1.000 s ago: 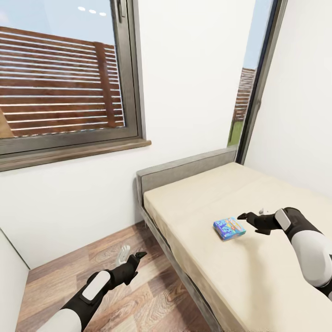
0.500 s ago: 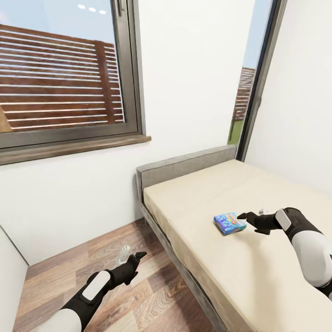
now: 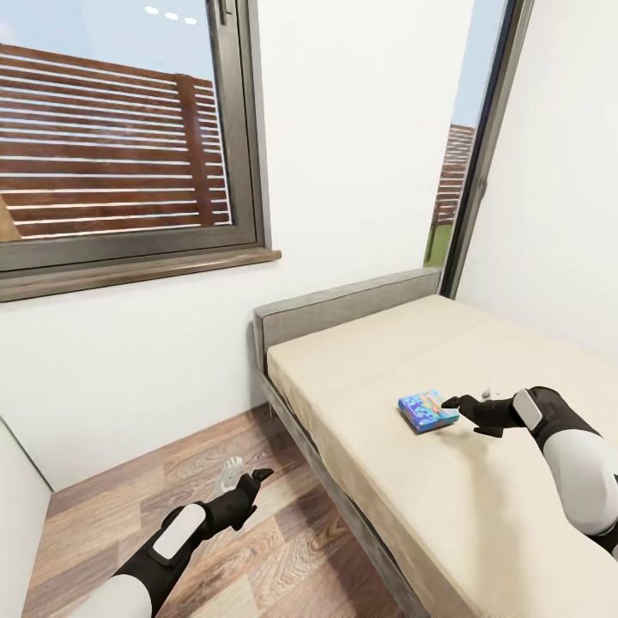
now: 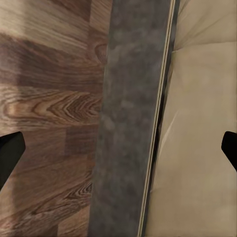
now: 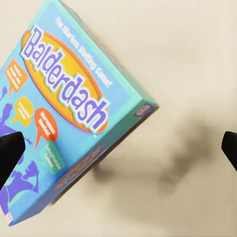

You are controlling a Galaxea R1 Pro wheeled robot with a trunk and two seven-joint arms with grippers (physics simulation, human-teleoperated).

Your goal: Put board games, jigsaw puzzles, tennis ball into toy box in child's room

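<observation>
Balderdash game box (image 3: 427,410) lies flat on the bed (image 3: 481,498), just beside my right tool (image 3: 456,402), whose 2 fingers are spread wide (nothing held). I'd straddle one edge squarely, then clamp.

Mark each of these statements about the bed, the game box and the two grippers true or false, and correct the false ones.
1. A blue board game lies on the bed. True.
2. The right gripper is shut on the game. False: it is open, close beside the box.
3. The left gripper hangs over the wooden floor beside the bed. True.
4. The game's lid reads "Monopoly". False: the right wrist view shows "Balderdash".
5. The left gripper holds a ball. False: it is open and empty.
</observation>
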